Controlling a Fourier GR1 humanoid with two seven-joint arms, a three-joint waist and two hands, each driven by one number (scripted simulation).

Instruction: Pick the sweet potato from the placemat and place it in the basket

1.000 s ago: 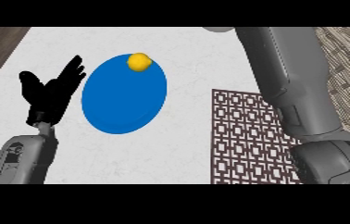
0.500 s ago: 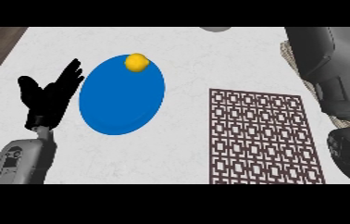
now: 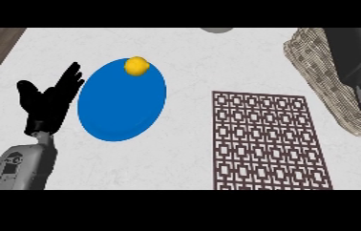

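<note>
The brown patterned placemat (image 3: 269, 140) lies flat at the right of the counter with nothing on it. A woven basket (image 3: 319, 68) shows at the right edge, partly cut off. A dark grey piece of my right forearm (image 3: 345, 48) lies over the basket's upper part, and the hand itself is out of sight. No sweet potato shows anywhere. My left hand (image 3: 48, 100) rests open at the left edge, fingers up, beside the blue plate.
A blue plate (image 3: 121, 106) sits left of centre with a small yellow fruit (image 3: 136, 66) at its far rim. A grey rounded object (image 3: 216, 29) peeks in at the top edge. White counter separates plate and placemat.
My right forearm has swung off to the right, uncovering the placemat and then the basket. The left hand has stayed where it was.
</note>
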